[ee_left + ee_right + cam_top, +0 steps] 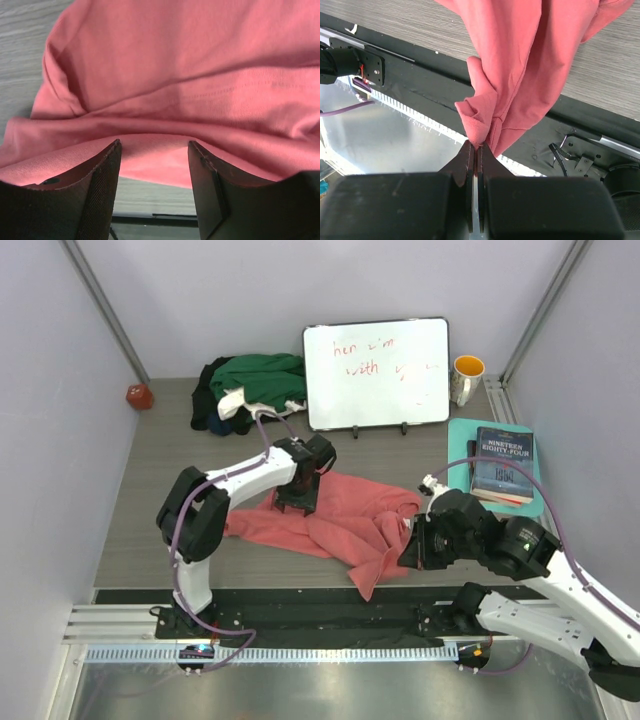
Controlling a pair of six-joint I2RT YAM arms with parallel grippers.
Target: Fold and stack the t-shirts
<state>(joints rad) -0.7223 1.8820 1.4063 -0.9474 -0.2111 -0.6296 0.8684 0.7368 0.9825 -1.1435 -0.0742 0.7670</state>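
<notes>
One pink shirt (340,515) rumpled mid-frame on the surface (140,470), long axis left to right | right jaws clamped on its lower-right corner | left jaws apart, just over its upper-left part | other shirts (250,390) heaped upper left

Odds and ends on the grey wood-grain table (150,510)
A white board with red writing (377,372) stands at the rear, a yellow-lined white mug (466,378) just right of it. A dark paperback book (503,465) lies on a teal mat (458,435). A small red block (139,396) sits far left.
</notes>
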